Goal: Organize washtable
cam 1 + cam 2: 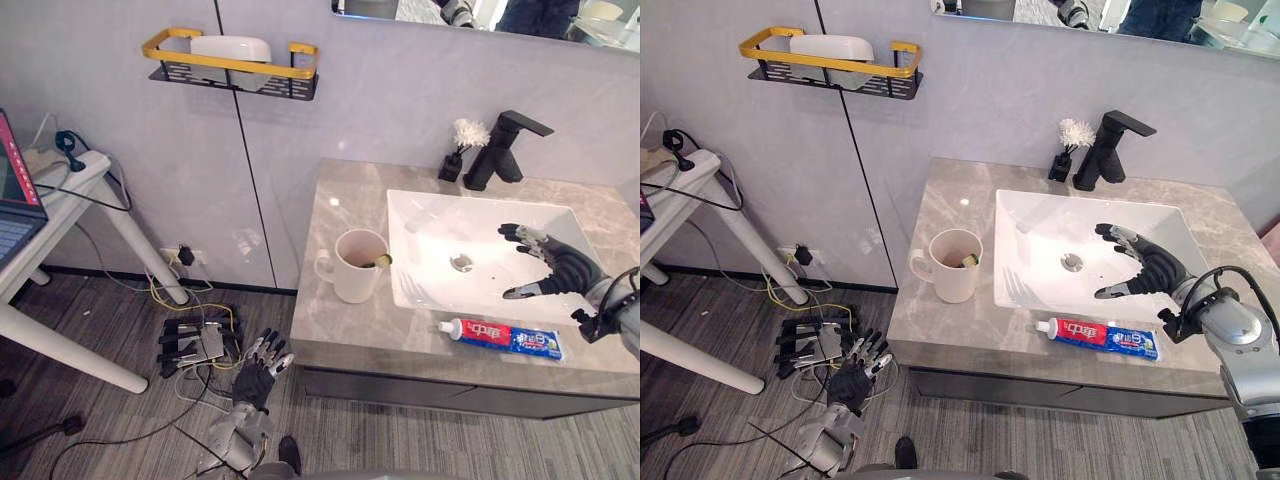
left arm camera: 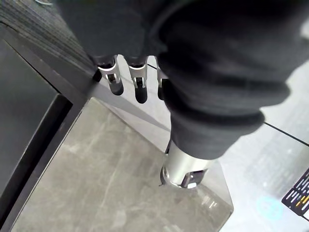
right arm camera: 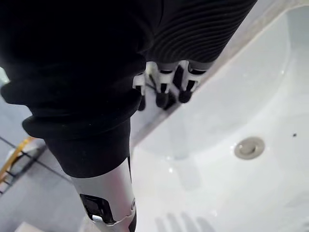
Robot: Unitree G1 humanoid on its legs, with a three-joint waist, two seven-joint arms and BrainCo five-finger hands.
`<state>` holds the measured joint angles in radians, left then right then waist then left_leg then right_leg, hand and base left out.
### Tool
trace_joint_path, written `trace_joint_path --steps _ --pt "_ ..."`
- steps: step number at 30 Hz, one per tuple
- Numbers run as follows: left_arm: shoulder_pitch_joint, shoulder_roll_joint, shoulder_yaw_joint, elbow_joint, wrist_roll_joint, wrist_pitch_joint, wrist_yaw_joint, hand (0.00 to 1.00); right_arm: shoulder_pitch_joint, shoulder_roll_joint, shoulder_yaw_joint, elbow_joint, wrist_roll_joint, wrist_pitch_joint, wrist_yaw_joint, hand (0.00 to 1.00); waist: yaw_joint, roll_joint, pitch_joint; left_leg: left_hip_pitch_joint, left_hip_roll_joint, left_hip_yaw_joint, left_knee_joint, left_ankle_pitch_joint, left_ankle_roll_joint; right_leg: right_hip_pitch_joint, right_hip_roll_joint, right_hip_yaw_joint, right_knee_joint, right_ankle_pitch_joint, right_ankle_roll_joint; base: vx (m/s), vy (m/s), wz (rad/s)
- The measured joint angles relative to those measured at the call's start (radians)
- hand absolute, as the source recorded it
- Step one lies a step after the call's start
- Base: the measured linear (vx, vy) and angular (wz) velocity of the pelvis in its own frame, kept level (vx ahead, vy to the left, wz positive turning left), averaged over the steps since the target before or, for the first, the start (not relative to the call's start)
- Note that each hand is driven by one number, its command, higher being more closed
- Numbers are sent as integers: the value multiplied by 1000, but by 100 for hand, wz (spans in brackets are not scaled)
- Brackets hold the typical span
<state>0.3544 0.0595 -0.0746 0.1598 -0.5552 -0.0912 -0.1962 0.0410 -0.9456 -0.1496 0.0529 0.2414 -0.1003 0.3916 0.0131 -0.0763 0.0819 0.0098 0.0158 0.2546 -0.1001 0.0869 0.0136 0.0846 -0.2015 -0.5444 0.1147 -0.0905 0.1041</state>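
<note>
Hanging low by vanity's left front: left hand (image 1: pixel 262 365), fingers loosely spread, empty. 1 toothpaste tube (image 1: pixel 500 338) flat on countertop (image 1: pixel 320 322), near edge, just before sink (image 1: pixel 430 222). Right hand (image 1: pixel 555 265) above sink's right side, fingers splayed, holding nothing. Mug (image 1: pixel 355 265) left of sink. Black faucet (image 1: pixel 500 150) and flower vase (image 1: pixel 458 152) at far edge.

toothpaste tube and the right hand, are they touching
Apart. The left eye view shows the right hand open over the sink, with bare sink rim between it and the toothpaste tube on the counter.
</note>
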Motion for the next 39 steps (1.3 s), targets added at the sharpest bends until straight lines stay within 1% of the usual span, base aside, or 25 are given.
trace_joint_path --steps 5,10,12,15,29,33,36,39 --pt "4 1 2 0 0 1 0 0 47 13 -41 1 -9 4 0 0 -3 0 0 0 1 5 0 0 0 0 4 5 -9 5 -1 6 -3 -4" --pt "5 1 3 0 0 2 0 0 68 27 -48 4 -23 16 0 0 -8 0 1 3 2 18 0 0 0 -4 5 21 -14 10 -1 3 1 -8" --pt "5 3 0 0 0 7 0 0 70 36 -47 16 -34 17 -1 0 -20 -1 2 1 4 22 -1 0 0 -9 6 26 -15 10 -1 0 2 -6" --pt "20 3 -2 1 0 8 0 0 72 36 -46 35 -46 20 -1 0 -27 0 3 0 5 28 -1 0 0 -15 7 33 -15 10 -2 9 -1 -6" --pt "20 6 -2 8 -1 7 -1 0 75 37 -35 52 -46 22 3 0 -25 -2 4 -18 10 21 -1 2 -3 -21 18 26 -34 16 -7 8 -3 1" --pt "19 7 -2 7 -2 3 -1 0 63 36 -22 53 -46 22 3 0 -24 -2 5 -44 14 19 -1 8 -3 -46 22 25 -34 18 -10 2 -1 1" --pt "19 15 -2 7 -3 0 -1 0 52 35 13 52 -46 21 4 0 -24 -9 10 -50 19 19 0 10 -5 -52 26 25 -34 18 -11 0 0 0" --pt "22 19 -11 8 -3 6 -1 0 43 34 16 52 -45 21 6 0 -24 -13 21 -55 18 17 0 10 -5 -56 26 24 -34 19 -11 0 0 0"
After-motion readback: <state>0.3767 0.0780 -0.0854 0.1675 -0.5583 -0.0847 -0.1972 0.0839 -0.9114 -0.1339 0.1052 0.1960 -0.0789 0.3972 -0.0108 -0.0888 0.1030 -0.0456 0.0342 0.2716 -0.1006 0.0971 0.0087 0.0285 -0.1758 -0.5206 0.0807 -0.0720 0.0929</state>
